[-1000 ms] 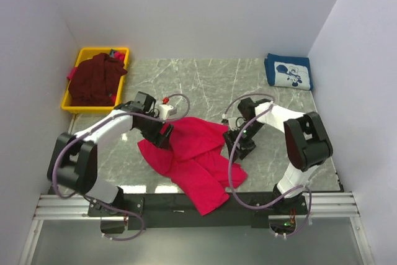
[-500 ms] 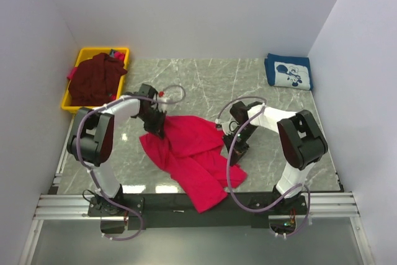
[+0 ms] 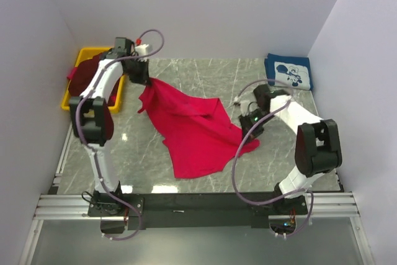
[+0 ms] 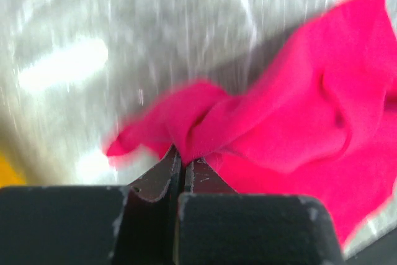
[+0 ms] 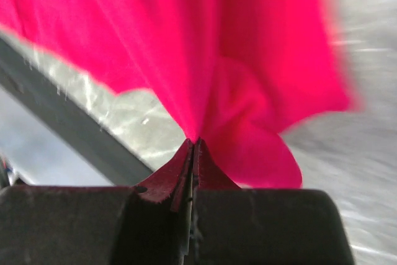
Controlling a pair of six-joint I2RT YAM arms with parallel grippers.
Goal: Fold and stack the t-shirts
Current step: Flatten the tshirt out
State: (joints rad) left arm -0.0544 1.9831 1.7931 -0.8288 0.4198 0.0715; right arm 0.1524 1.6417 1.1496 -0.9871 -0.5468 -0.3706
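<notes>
The left arm hides part of the maroon shirt in the yellow bin. Both wrist views are smeared; the red shirt runs past their edges.

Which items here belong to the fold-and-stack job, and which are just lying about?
Job:
- red tee, spread mid-table
- navy tee, folded, far right corner
- maroon tee, heaped in the bin

Not the job:
- yellow bin
- marble table
</notes>
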